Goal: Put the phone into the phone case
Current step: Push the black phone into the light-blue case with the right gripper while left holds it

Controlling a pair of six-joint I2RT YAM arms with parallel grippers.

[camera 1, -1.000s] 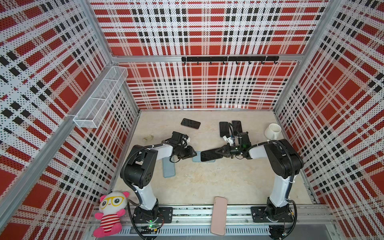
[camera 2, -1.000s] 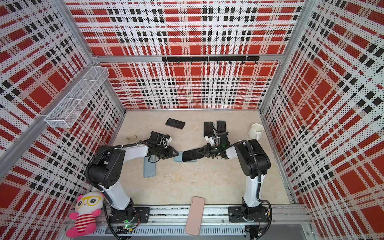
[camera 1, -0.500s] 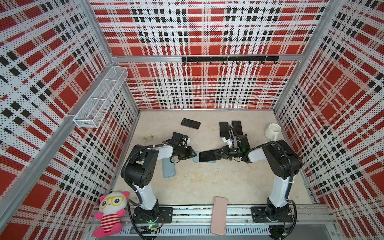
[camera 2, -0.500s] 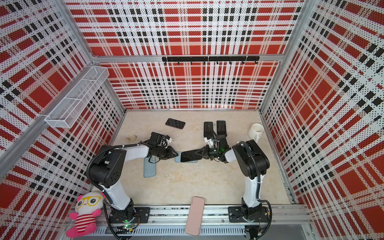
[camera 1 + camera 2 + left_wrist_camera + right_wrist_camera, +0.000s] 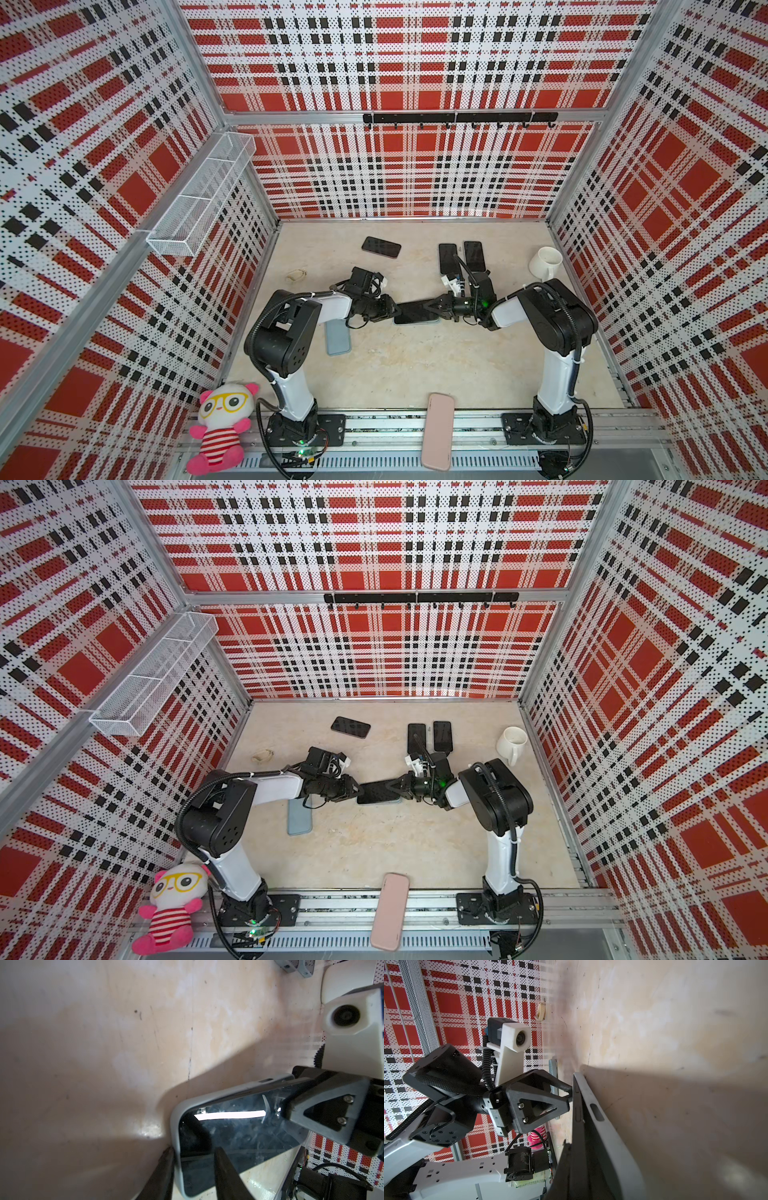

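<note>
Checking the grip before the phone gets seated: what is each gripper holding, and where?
Right gripper pinches the black flat phone by its right-arm end; left gripper straddles an end of the pale grey case, hold unclear.

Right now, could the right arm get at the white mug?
Probably not at once: the right gripper is shut on the phone. Otherwise the way looks free: the mug stands alone, with bare table around it.
</note>
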